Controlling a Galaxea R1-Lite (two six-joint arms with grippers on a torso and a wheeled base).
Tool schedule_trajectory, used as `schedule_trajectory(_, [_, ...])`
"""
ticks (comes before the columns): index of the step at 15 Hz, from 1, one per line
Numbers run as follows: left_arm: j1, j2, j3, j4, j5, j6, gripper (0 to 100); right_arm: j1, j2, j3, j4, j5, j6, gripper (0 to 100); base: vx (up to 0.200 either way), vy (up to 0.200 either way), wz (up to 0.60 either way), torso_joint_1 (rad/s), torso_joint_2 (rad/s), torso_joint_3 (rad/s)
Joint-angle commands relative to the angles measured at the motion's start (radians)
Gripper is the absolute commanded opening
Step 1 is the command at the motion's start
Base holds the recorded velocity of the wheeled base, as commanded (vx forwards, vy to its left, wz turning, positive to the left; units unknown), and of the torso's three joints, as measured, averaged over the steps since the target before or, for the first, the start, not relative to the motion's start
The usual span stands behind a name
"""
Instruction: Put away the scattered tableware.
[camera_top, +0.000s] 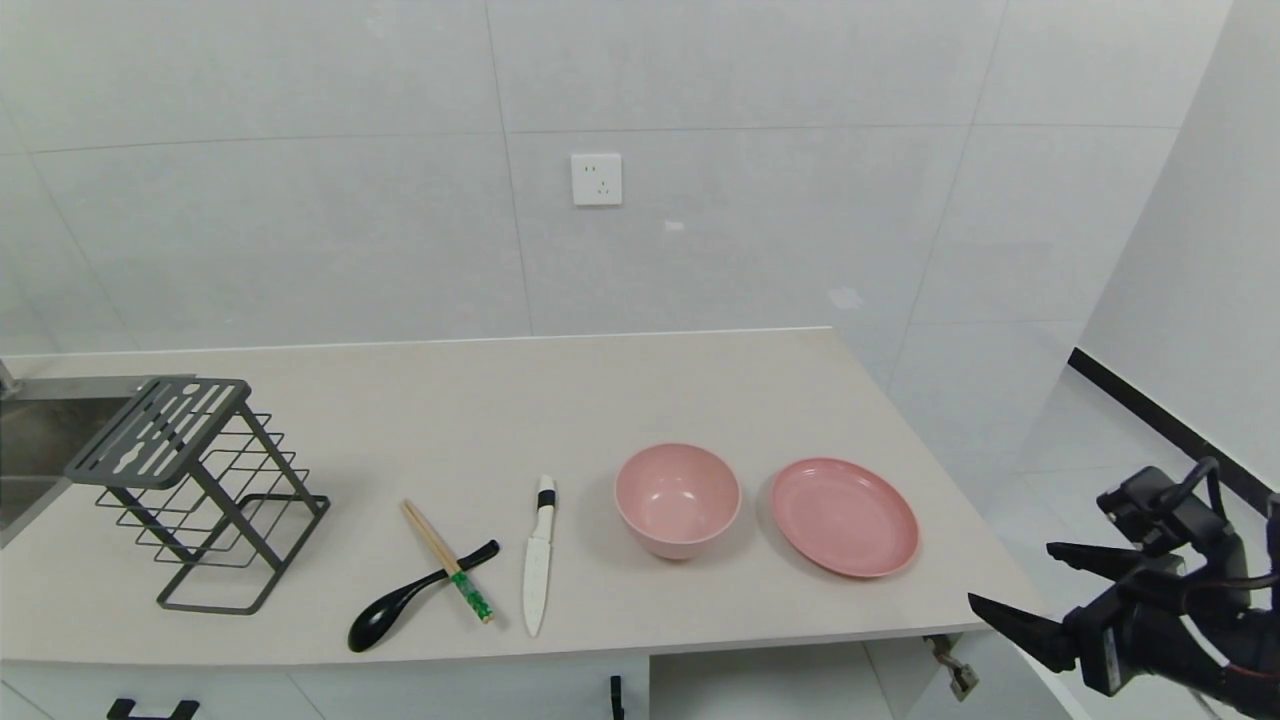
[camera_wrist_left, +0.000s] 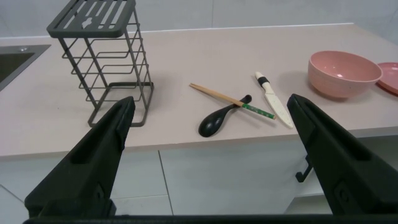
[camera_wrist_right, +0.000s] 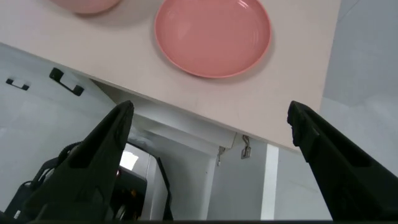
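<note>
Your right gripper (camera_top: 1010, 575) hung off the counter's (camera_top: 600, 390) front corner, beyond the plate (camera_top: 844, 515) as seen from the pink bowl (camera_top: 677, 498), with its fingers spread wide and nothing between them. Your left gripper (camera_wrist_left: 210, 99) was spread just as wide and empty, out in front of the counter edge, well to the left of the bowl.

All the tableware lay on the counter. The plate sat just beside the bowl on its right, not touching it. The white knife (camera_top: 539, 555) lay near the bowl's left side. Farther left, the chopsticks (camera_top: 447, 560) lay across the black spoon's (camera_top: 405, 600) handle. The wire rack (camera_top: 190, 480) stood well apart from the bowl, farthest left.

You could have expected the bowl and plate to be light, stiff and smooth, so a pinch over the rim looked safest. The knife's pale blade might have been brittle, so its handle end was the place to take hold. The chopsticks looked thin and likely to roll. The glossy spoon was probably slippery, and its handle sat pinned beneath them.
</note>
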Motion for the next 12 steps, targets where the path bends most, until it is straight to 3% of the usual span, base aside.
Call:
schedule_trajectory(1, [0.000,0.001,0.000,0.000,0.000,0.000,100,-0.003,0.075,-0.003,-0.003,0.001,-0.005,100,0.000,0.000,0.00,0.000,0.00,0.000])
schedule_trajectory(12, [0.000,0.001,0.000,0.000,0.001,0.000,100,-0.004,0.393,-0.281,-0.040,0.001,-0.004,100,0.000,0.000,0.00,0.000,0.00,0.000])
